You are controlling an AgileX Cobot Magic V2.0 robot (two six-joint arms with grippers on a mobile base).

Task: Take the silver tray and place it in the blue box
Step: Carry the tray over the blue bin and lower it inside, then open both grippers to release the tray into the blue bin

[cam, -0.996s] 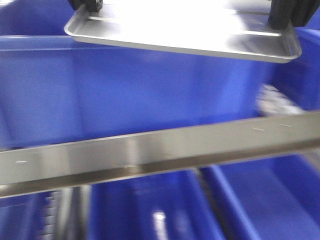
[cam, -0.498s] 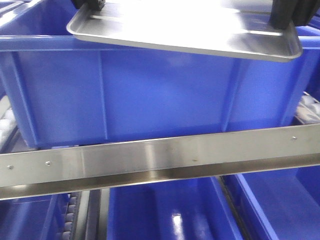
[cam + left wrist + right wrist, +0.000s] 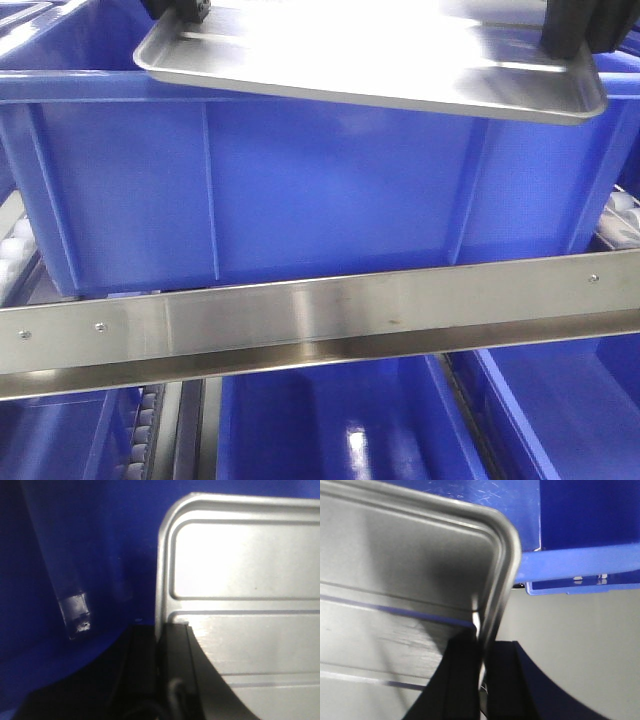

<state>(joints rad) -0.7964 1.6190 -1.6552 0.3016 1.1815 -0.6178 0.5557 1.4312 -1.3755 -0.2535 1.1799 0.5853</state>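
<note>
The silver tray hangs level above the blue box, held at both short ends. My left gripper is shut on the tray's left rim; in the left wrist view its fingers pinch the rim of the ridged tray over the box's blue inside. My right gripper is shut on the right rim; the right wrist view shows it clamping the tray edge, with the box corner beyond.
A steel rail crosses in front of the box. Below it stand further blue crates, and roller tracks run between them. Rollers show to the right of the box.
The view has steadied from a blurred sideways sweep to a sharp view of the box's front wall. The tray stays gripped at both ends above the box, hardly shifted in frame.
</note>
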